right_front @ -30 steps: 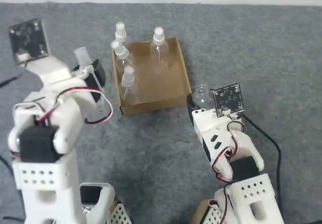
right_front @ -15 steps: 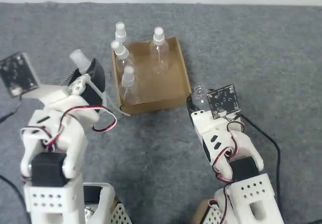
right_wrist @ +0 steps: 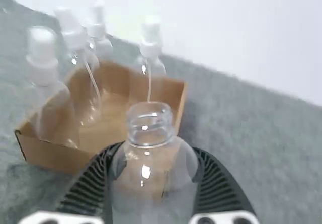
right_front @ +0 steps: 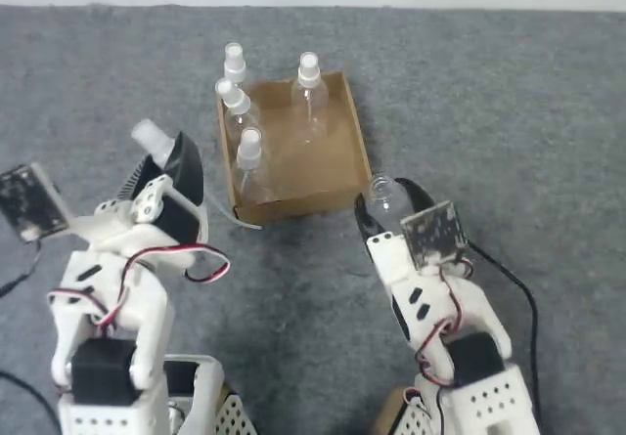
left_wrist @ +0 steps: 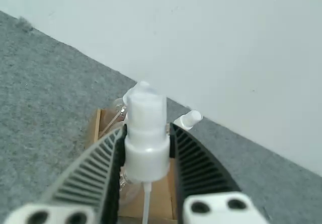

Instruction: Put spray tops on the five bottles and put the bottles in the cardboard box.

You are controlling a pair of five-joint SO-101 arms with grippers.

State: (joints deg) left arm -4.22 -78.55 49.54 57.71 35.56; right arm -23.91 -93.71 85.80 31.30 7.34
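High view: four clear plastic bottles with white spray tops (right_front: 308,91) stand in the open brown cardboard box (right_front: 303,203), upper centre. The uncapped fifth bottle (right_front: 386,191), just off the box's lower right corner, is left to cap and box.

Left wrist view: the left gripper (left_wrist: 146,136) pinches a smooth white spray top (left_wrist: 146,116) between ribbed black jaws.

Right wrist view: the right gripper (right_wrist: 151,157) clasps that glossy round bottle, threaded neck bare.

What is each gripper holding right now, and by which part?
Left gripper clamps a spray top at its lower collar. Right gripper clamps the uncapped bottle around its body, with the open neck above the grip.
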